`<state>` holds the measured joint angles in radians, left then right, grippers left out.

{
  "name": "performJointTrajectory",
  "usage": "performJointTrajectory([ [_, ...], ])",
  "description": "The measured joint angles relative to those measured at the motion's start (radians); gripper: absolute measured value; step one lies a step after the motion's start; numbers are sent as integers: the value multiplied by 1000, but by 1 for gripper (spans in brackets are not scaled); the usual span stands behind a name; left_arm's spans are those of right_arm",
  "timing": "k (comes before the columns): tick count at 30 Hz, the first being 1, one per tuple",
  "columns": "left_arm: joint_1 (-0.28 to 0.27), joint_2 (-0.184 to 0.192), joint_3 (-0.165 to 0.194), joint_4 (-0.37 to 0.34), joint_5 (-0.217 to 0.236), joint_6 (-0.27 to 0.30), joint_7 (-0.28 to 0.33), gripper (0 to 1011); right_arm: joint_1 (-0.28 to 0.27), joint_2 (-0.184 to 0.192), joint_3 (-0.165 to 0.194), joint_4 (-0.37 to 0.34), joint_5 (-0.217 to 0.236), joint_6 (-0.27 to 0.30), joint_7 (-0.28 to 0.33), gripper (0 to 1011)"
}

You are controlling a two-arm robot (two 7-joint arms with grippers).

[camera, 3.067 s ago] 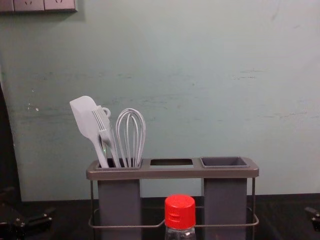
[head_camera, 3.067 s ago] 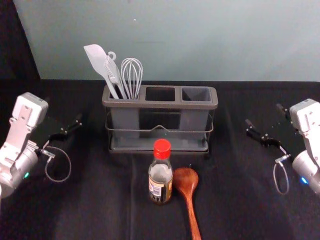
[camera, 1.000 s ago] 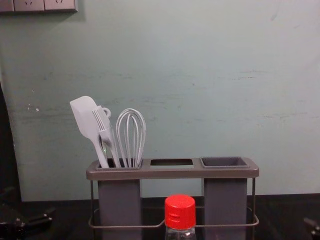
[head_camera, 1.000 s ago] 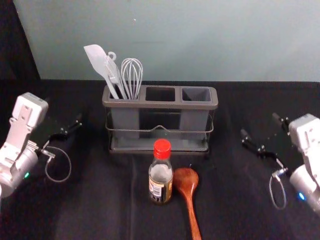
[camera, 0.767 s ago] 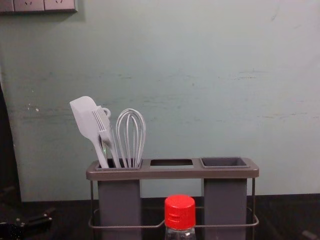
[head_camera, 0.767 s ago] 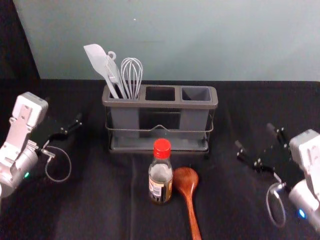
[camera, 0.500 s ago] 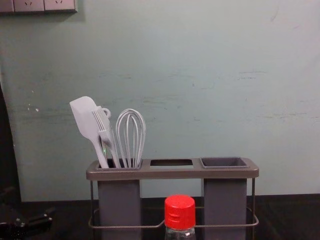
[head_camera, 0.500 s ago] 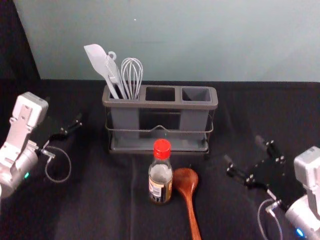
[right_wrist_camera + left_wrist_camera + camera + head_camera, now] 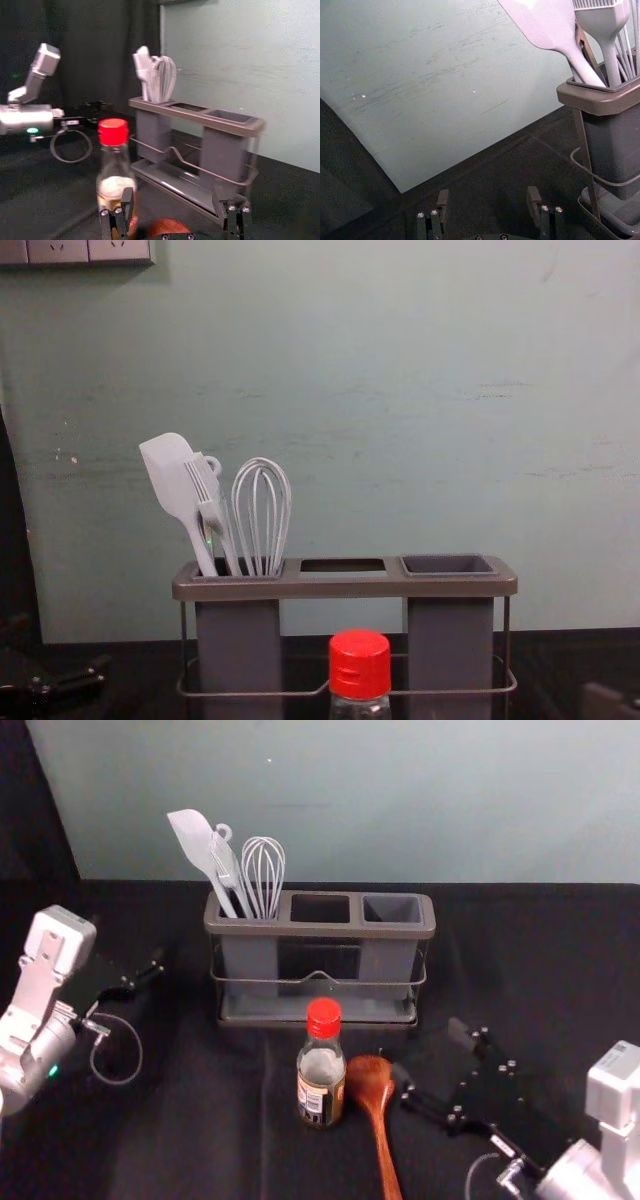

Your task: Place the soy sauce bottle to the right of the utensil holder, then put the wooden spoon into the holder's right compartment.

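One upright bottle [image 9: 322,1070] near right gripper [image 9: 428,1051]

Head view downward, chest level, wrists angled, utensil holder [image 9: 320,929] shared

The wooden spoon [image 9: 384,1150] has the end of its handle cut off by the head view's bottom edge. The chest view's bottom edge cuts the soy sauce bottle [image 9: 322,1075] below its neck, and the print on its label is too small to read. The utensil holder [image 9: 320,929] hides the lower ends of the spatula [image 9: 191,838] and whisk [image 9: 264,870]. Low at the chest view's right edge, the right pincer [image 9: 430,1053] is blurred and partly cut off.
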<state>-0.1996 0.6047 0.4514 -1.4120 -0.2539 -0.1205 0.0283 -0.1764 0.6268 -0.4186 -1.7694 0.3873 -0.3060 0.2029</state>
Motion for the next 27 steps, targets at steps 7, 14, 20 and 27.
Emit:
performJointTrajectory([
  [7, 0, 0, 0, 0, 0, 0, 0, 1000, 43, -33, -35, -3, -22, 36, 52, 1003],
  [14, 0, 0, 0, 0, 0, 0, 0, 1000, 89, -72, -52, 7, -23, 60, 106, 1003],
  [20, 0, 0, 0, 0, 0, 0, 0, 1000, 116, -102, -63, 8, -39, 78, 130, 1003],
  [27, 0, 0, 0, 0, 0, 0, 0, 1000, 151, -142, -73, 26, -54, 102, 156, 1003],
])
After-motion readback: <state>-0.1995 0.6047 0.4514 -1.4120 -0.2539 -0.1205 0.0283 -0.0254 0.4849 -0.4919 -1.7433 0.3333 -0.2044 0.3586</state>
